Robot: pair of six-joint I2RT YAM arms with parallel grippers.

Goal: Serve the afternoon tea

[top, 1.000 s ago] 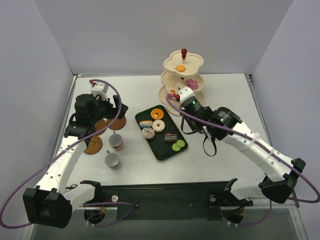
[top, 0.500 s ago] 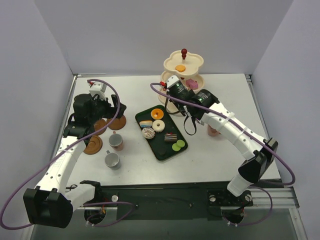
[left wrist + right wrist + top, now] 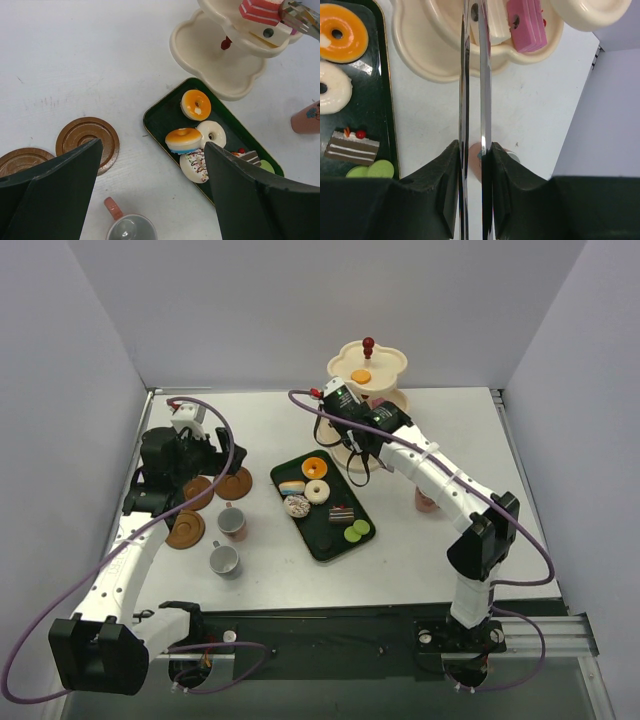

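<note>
Right gripper [image 3: 474, 147]: fingers narrow, clamped on the metal tongs [image 3: 485, 90]. Within the last second this arm has swung up from the lowest tier's rim to the middle tier of the stand [image 3: 396, 368], upper centre of the overhead view. The tong tips now sit at a red-topped cake slice [image 3: 257, 11] on that tier, beside the pink slice [image 3: 525, 25]. Whether it is released cannot be told.

Left gripper [image 3: 150, 147]: fingers wide, empty, barely moved, above the saucers [image 3: 87, 142].

Judgement: one sweet is being delivered. The sweets on the tray [image 3: 157, 120] and the cups [image 3: 232, 523] on the counter [image 3: 270, 430] remain unserved.
</note>
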